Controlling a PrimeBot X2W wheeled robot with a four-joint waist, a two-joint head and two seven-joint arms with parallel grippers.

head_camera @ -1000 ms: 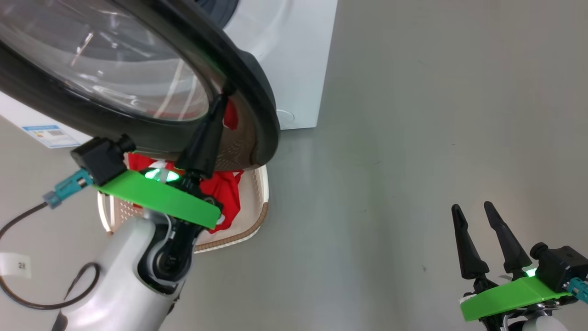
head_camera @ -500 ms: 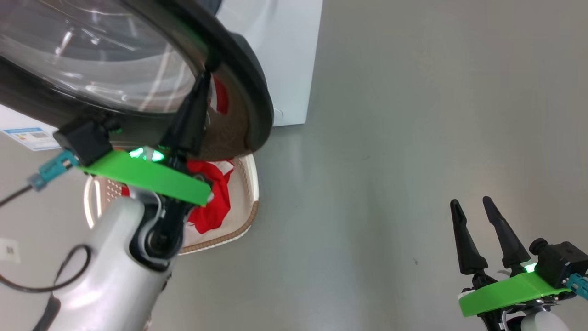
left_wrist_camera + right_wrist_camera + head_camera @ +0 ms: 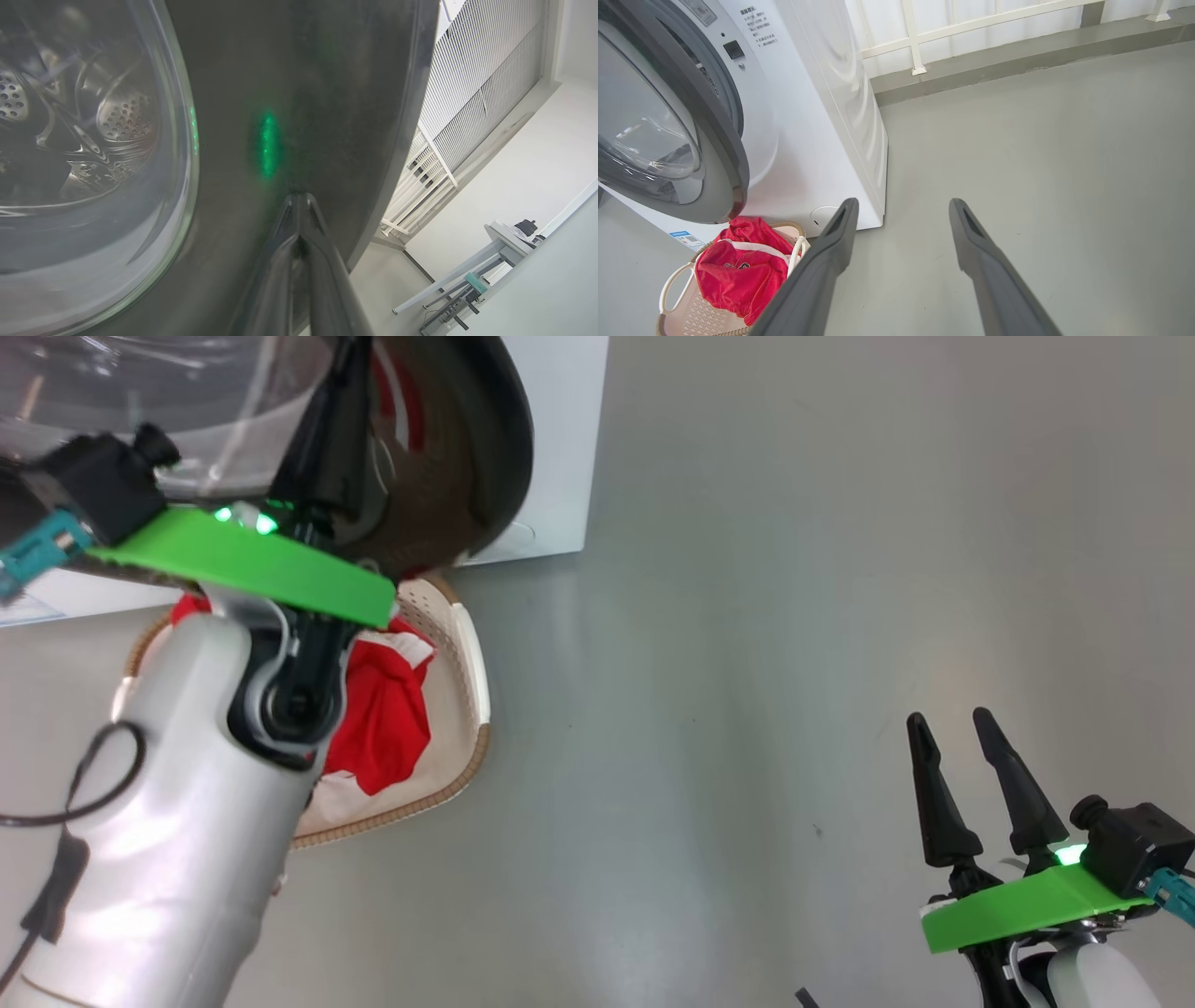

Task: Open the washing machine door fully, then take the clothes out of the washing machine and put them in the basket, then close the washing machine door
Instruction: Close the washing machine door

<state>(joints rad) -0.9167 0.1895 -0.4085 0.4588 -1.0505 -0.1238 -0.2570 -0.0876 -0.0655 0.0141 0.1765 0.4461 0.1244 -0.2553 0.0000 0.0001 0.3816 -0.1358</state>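
Two grippers: the left gripper (image 3: 299, 205) has its fingers pressed together with nothing between them; the right gripper (image 3: 903, 205) has its fingers spread wide and empty.
Left gripper contact: its closed tips touch the glossy black rim of the washing machine door (image 3: 724, 140), just beside the glass window (image 3: 93, 140).
Right gripper position: low at the robot's right, above the bare grey floor (image 3: 747, 663), well apart from machine and basket.
Door: ajar, swung out from the front of the washing machine (image 3: 808, 116), with its lower edge hanging over the basket.
Through the glass: the perforated steel drum (image 3: 117, 121) shows in the left wrist view.
Clothes: the clothes (image 3: 738, 270), red with white trim, lie heaped in the basket (image 3: 691, 319).
Basket: cream, perforated, with a brown woven-look rim; it stands on the floor just before the machine's lower front, beneath the door.
Blue label (image 3: 686, 238): low on the machine's front, just behind the basket.
Left forearm (image 3: 187, 803): pale, crossing over the basket's left part in the head view.
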